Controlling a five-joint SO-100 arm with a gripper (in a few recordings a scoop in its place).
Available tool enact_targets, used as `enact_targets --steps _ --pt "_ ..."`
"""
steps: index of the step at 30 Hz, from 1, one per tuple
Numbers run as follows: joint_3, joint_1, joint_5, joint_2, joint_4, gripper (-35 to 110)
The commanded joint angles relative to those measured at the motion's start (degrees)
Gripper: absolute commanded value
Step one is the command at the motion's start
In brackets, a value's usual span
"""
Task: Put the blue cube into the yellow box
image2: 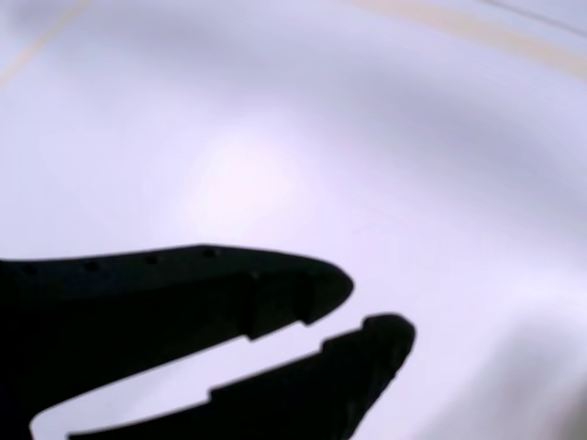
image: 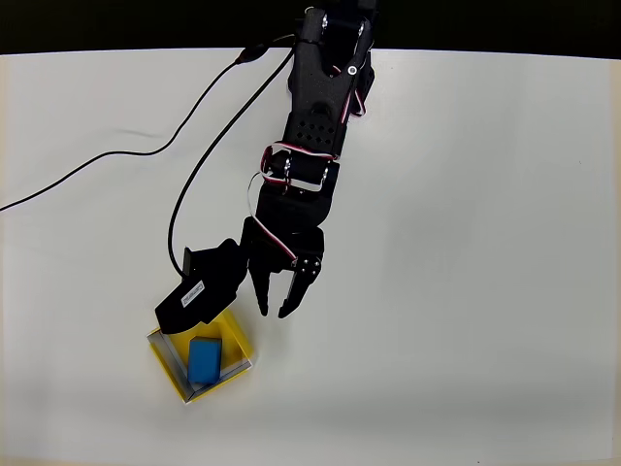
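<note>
One blue cube fills yellow box; gripper empty.

White table, black strip behind, even bright light

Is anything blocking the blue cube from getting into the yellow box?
No. The blue cube already lies inside the yellow box. The claw sits beside the box, over the white table, holding nothing, its fingers slightly apart.
</note>
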Motion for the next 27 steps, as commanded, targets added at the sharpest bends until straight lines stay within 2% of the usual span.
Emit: enact_targets --steps 1,8,15,22,27 --pt "8.0 -1.8 0.4 15.3 2.1 6" --pt "25.4 -9.3 1.8 33.1 13.7 6" --pt "42.4 -12.9 0.2 50.8 19.2 6" --pt "51.7 -14.0 -1.8 62.6 31.8 6" --pt "54.1 -13.0 -1.9 63.2 38.5 4"
